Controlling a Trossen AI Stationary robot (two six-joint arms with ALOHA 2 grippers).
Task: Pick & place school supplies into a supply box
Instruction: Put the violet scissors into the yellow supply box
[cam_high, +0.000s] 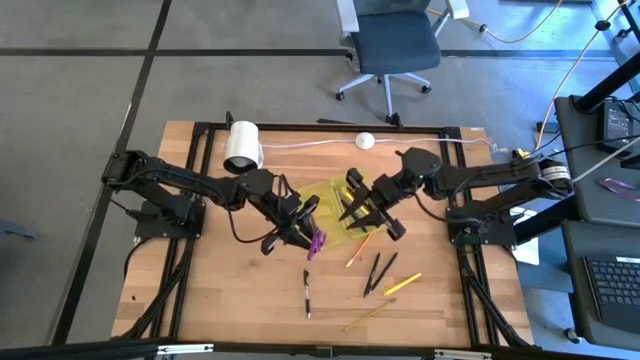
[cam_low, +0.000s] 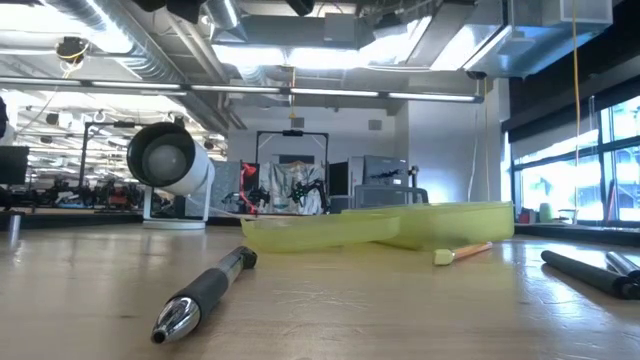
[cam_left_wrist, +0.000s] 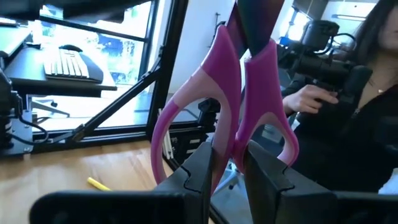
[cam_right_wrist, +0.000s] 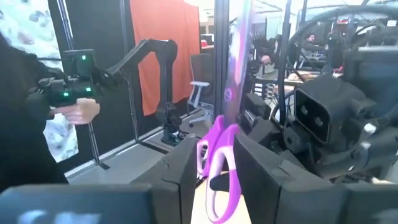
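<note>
Purple-handled scissors (cam_high: 316, 243) sit clamped in your left pincer (cam_high: 305, 236), centre frame, just left of the yellow-green supply box (cam_high: 338, 205). Your right pincer (cam_high: 366, 214) hovers over the box; it is partly open. Most pens and pencils (cam_high: 385, 274) remain on the bench (cam_high: 200, 280), lower centre.

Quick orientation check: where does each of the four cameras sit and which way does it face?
High: overhead, straight down on both arms, supply box.
Low: table height, level across a pen to the box; no arm shows.
Left wrist: past left gripper shut on scissors.
Right wrist: past right gripper, towards the left arm.
Shared: scissors in both wrist views.
</note>
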